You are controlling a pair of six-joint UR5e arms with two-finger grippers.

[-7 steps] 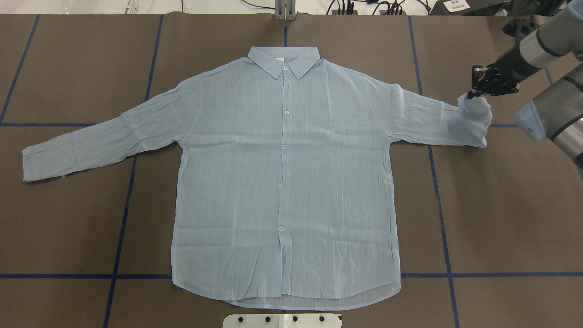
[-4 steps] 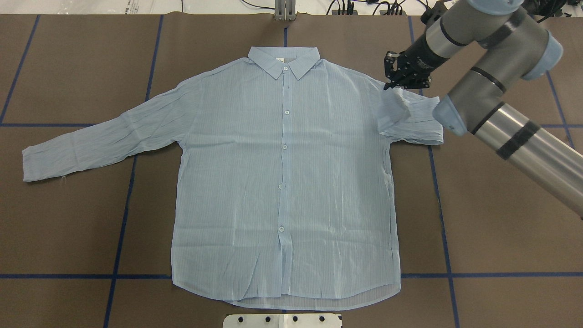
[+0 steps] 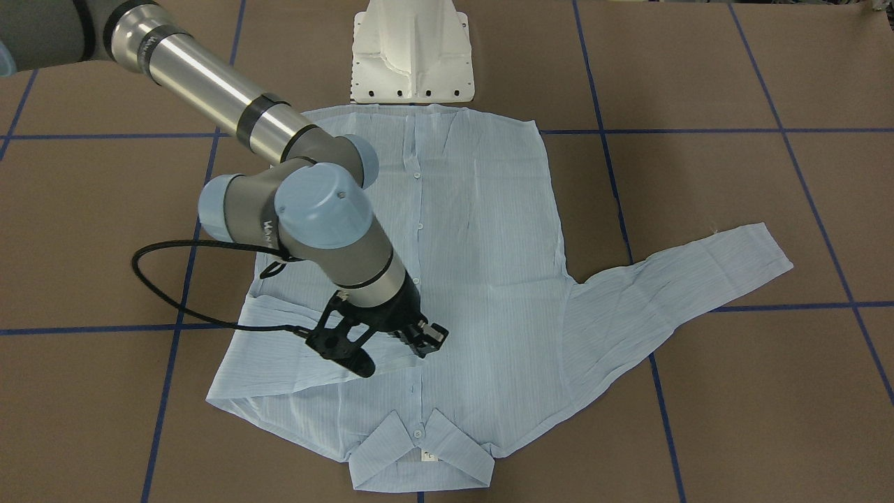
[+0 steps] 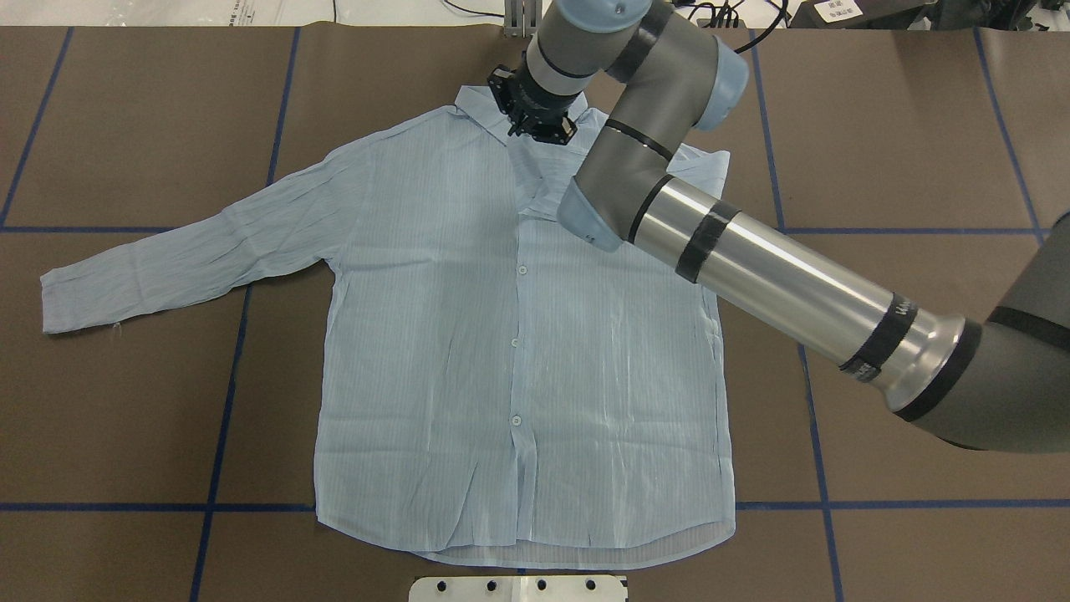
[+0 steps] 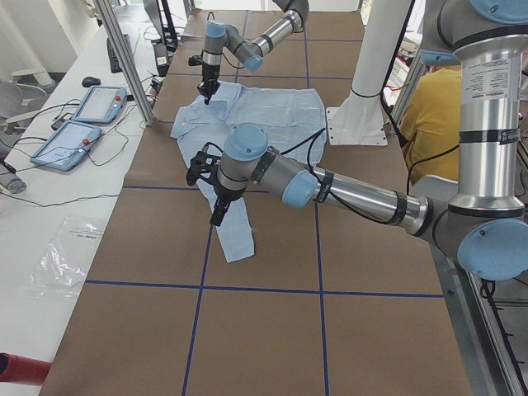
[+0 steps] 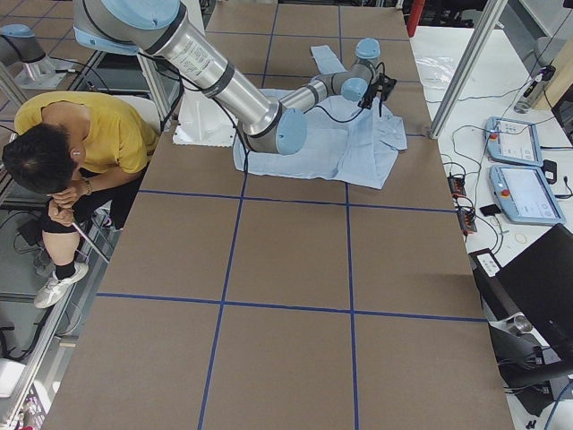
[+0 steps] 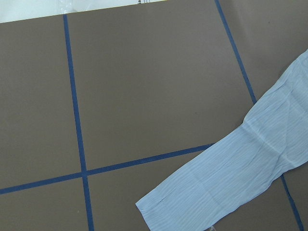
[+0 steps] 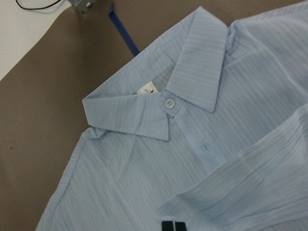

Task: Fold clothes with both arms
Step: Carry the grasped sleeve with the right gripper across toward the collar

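Observation:
The pale blue striped shirt (image 4: 518, 351) lies flat, front up, collar (image 8: 159, 103) at the far edge. My right gripper (image 4: 535, 127) is shut on the right sleeve's cuff and holds it just below the collar. The right sleeve is folded across the chest. It also shows in the front view (image 3: 419, 341) and the right wrist view (image 8: 173, 226). The left sleeve (image 4: 175, 259) lies stretched out on the table. My left gripper (image 5: 216, 216) shows only in the exterior left view, above that sleeve (image 7: 231, 178). I cannot tell whether it is open or shut.
The white pedestal base (image 4: 518, 588) stands at the near table edge below the hem. Blue tape lines (image 4: 221, 418) cross the brown table. A person in yellow (image 6: 81, 134) sits beside the robot. Control tablets (image 6: 524, 170) lie beyond the far edge.
My right gripper has carried the right cuff from the far right across to the collar. The right sleeve now lies folded over the chest. The left sleeve has not moved.

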